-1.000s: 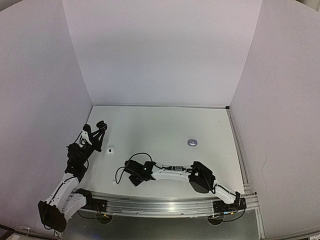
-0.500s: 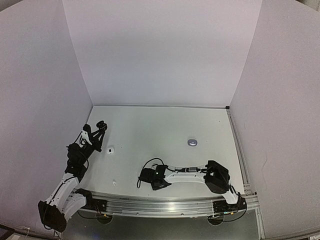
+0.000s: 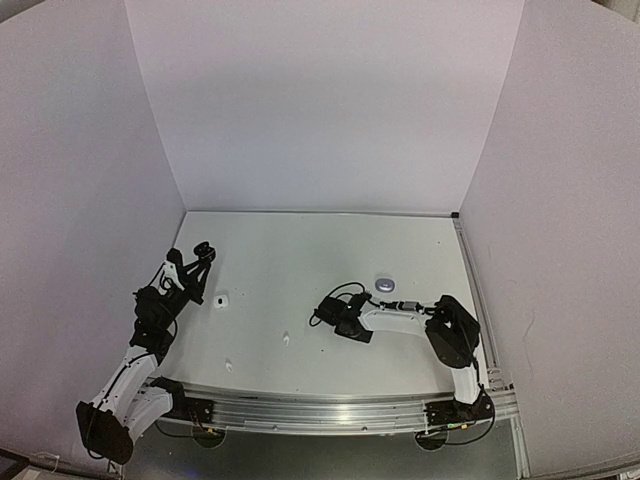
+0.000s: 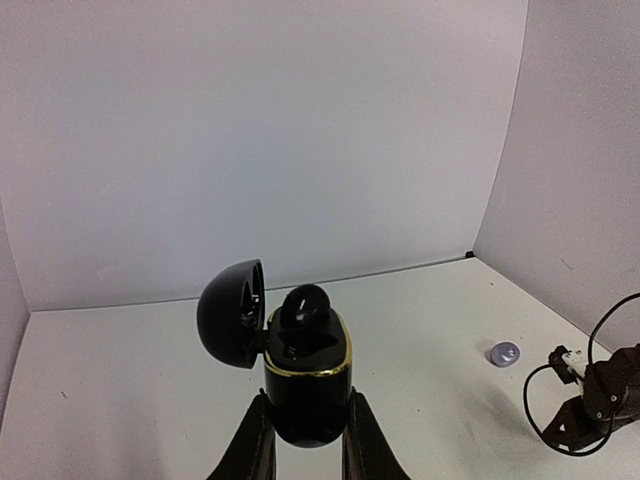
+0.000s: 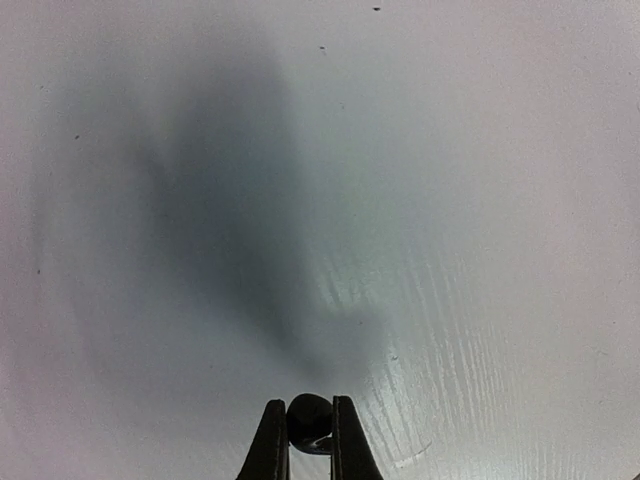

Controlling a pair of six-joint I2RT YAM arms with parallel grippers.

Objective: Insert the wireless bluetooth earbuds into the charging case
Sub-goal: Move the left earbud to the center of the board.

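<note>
White table (image 3: 320,250), pale surrounding walls (image 3: 320,100), aluminium rail (image 3: 330,408) at near edge

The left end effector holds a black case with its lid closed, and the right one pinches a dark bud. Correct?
No: the left wrist view shows the lid open. The left end effector holds the black case, and the right end effector pinches a dark bud.

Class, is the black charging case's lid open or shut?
Open: the black case has its lid swung aside, exposing a black earbud inside.
</note>
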